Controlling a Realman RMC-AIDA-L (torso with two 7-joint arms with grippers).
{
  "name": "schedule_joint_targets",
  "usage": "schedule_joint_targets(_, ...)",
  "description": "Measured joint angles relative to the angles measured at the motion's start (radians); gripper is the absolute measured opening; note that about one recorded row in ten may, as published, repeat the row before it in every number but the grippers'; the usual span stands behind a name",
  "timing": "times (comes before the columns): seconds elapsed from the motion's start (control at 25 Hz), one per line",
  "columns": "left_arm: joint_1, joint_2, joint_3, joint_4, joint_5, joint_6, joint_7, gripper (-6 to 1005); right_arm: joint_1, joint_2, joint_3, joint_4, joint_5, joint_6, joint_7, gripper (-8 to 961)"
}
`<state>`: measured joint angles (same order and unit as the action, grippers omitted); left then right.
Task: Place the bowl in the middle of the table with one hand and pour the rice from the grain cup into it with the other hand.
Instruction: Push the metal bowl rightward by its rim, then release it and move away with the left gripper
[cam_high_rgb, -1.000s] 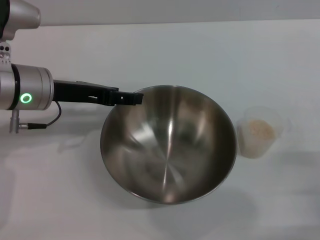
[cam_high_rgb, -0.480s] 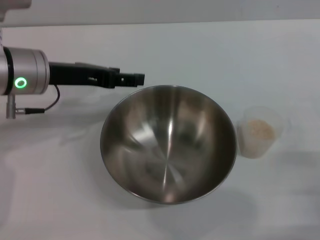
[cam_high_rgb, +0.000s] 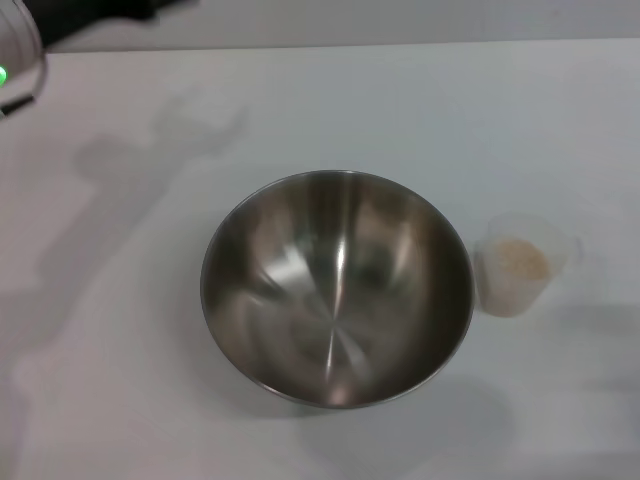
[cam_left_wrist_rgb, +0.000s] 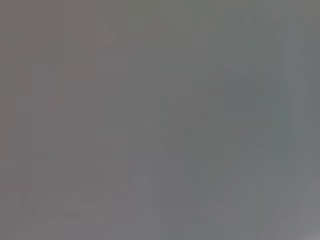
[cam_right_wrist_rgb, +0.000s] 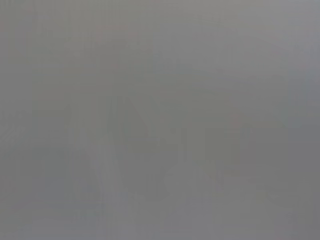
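Bowl (cam_high_rgb: 337, 288): stands upright on the table, roughly at the middle of the head view. Nothing lies inside it; the brushed steel interior shows only reflections. No gripper touches it.

Table (cam_high_rgb: 420, 110): white top, carrying the bowl and the grain cup. A soft shadow of an arm falls across its left part.

Grain cup (cam_high_rgb: 523, 263): stands upright on the table just beside the bowl, on the robot's right. A narrow strip of table seems to separate cup and bowl rim, though actual contact cannot be ruled out. No gripper holds it.

Rice (cam_high_rgb: 520, 258): a pale beige heap in the bottom of the grain cup. None is in the bowl or on the table.

Left arm (cam_high_rgb: 18, 45): only the silver wrist with a speck of its green light and a dark part behind it appear, at the far left corner of the head view, well apart from the bowl.

Left gripper: fingers are spread.

Right gripper: appears in no view.

Left wrist view: a uniform grey blur; nothing identifiable.

Right wrist view: a uniform grey blur; nothing identifiable.
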<state>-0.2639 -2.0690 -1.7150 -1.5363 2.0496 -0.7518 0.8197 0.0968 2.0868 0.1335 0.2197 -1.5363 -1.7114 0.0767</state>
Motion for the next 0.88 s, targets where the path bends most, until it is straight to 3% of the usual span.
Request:
schedule_joint_targets(0.04, 0.052, 0.0, 0.065, -0.034, 0.001, 0.177, 0.046, 805, -0.001, 0.0, 0.0, 0.0, 0.001, 0.0, 0.0, 771)
schedule_joint_targets(0.08, 0.168, 0.003, 0.255, -0.062, 0.004, 0.633, 0.145, 805, -0.002, 0.001, 0.0, 0.0, 0.002, 0.0, 0.0, 771)
schedule_joint_targets(0.2, 0.189, 0.003, 0.298, -0.059, 0.006, 0.747, 0.167, 807, -0.003, 0.001, 0.0, 0.001, 0.003, -0.002, 0.0, 772)
schedule_joint_targets(0.24, 0.21, 0.004, 0.349, -0.046, 0.019, 0.872, 0.183, 807, -0.004, 0.001, 0.0, 0.001, 0.004, -0.003, 0.0, 772)
schedule_joint_targets(0.28, 0.238, 0.006, 0.442, 0.005, 0.079, 1.123, 0.185, 808, -0.006, 0.001, 0.0, 0.001, 0.005, -0.009, 0.0, 772)
schedule_joint_targets(0.44, 0.253, 0.007, 0.489, 0.046, 0.131, 1.247, 0.152, 810, -0.01, 0.001, 0.0, 0.0, 0.005, -0.019, 0.0, 772)
schedule_joint_targets(0.48, 0.274, 0.007, 0.536, 0.178, 0.272, 1.458, -0.055, 810, -0.015, 0.001, 0.0, -0.002, 0.004, -0.025, 0.0, 773)
schedule_joint_targets(0.6, 0.276, 0.007, 0.542, 0.212, 0.298, 1.503, -0.107, 811, -0.019, 0.0, 0.0, -0.004, 0.001, -0.03, 0.0, 773)
schedule_joint_targets(0.64, 0.27, 0.005, 0.552, 0.348, 0.385, 1.682, -0.269, 810, -0.022, 0.0, 0.0, -0.004, 0.001, -0.032, 0.0, 773)
schedule_joint_targets(0.68, 0.264, 0.005, 0.553, 0.412, 0.416, 1.754, -0.337, 810, -0.029, 0.0, -0.001, -0.005, 0.0, -0.042, 0.0, 773)
schedule_joint_targets(0.88, 0.233, 0.004, 0.554, 0.611, 0.474, 1.901, -0.482, 808, -0.046, 0.0, -0.039, -0.011, -0.002, -0.079, -0.001, 773)
